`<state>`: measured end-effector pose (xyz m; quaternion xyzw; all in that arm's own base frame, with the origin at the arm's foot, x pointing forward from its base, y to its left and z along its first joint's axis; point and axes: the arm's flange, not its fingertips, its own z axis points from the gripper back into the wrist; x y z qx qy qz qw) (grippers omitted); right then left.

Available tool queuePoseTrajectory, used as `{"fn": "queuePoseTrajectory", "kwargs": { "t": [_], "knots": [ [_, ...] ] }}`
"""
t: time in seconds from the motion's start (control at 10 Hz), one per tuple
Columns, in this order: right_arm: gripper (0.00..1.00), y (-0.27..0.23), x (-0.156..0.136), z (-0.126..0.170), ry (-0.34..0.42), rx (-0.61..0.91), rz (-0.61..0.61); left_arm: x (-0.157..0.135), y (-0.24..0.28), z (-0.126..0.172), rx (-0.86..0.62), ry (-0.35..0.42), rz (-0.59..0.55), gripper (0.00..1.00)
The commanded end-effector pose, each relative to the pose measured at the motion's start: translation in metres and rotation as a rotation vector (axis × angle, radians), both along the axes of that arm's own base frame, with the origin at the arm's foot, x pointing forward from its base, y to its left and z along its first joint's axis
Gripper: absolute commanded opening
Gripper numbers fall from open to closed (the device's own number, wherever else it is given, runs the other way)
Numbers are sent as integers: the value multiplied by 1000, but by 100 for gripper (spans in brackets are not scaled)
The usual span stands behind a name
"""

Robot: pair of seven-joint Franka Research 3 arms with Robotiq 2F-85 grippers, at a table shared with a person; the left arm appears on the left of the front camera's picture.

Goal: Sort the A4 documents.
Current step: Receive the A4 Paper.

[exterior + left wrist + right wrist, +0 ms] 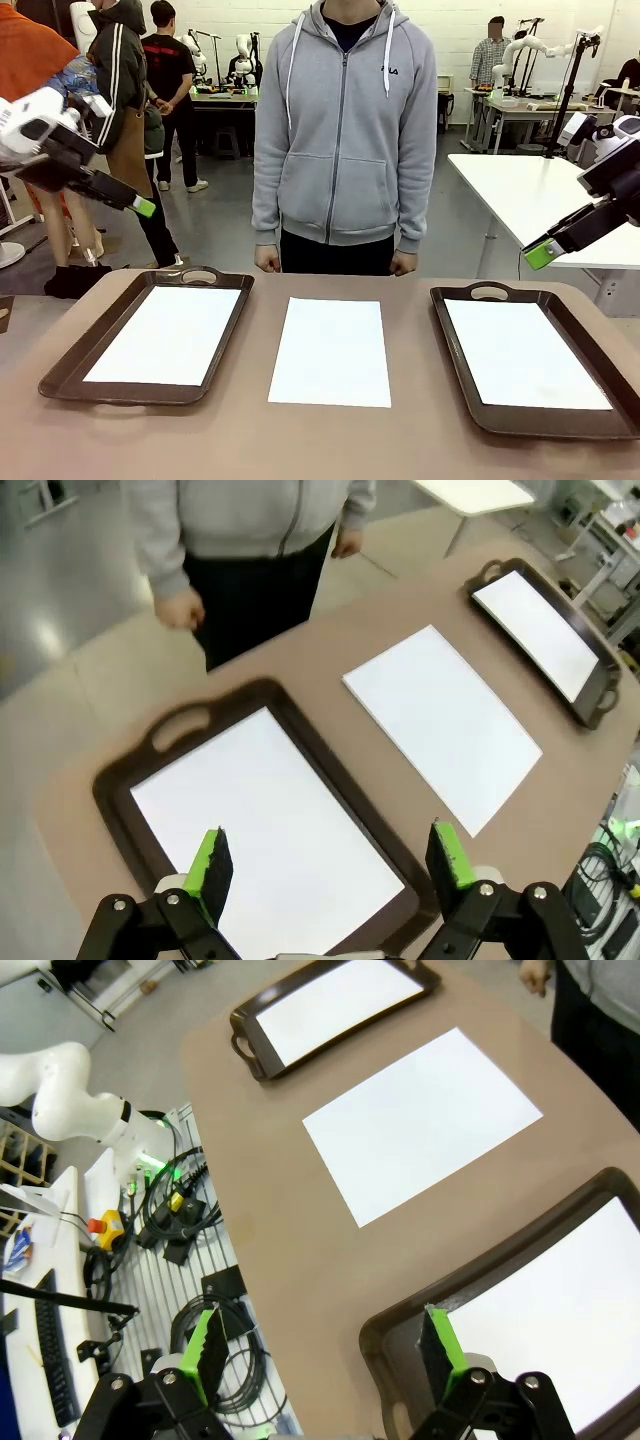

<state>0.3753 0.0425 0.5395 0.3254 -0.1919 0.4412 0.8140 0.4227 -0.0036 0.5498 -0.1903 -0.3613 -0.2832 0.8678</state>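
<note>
Three sheets lie flat on the surface (330,440); both sets of jaws gape wide, holding nothing.
Nearest, the left arm (40,125) and right arm (610,190) hang raised at either side, left jaws aimed at the left tray (120,392), right jaws at the near corner of the right tray (550,424), green pads (211,858) far apart and touching nothing. Left sheet (165,335) rests inside the left tray, right sheet (522,352) inside the right tray; the middle sheet (332,350) lies bare on the surface between them, apart from both. Beyond the far edge stands a person (345,140) in a grey hoodie, hands (267,260) down by the surface edge.
</note>
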Motion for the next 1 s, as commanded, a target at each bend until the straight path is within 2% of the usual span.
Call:
{"fn": "queuePoseTrajectory", "kwargs": {
  "t": [0.0,0.1,0.3,0.5,0.9],
  "knots": [
    [100,1,0,-1,2,-10,-3,-20,-4,5,2,-96,-14,100],
    [100,1,0,-1,2,-10,-3,-22,-6,11,2,-100,-2,100],
    [100,1,0,-1,2,-10,-3,-27,-12,24,89,-15,63,100],
    [100,1,0,-1,2,-10,-3,-30,-5,31,90,45,70,100],
    [100,1,0,-1,2,-10,-3,-43,7,34,79,113,-107,100]
  ]
}}
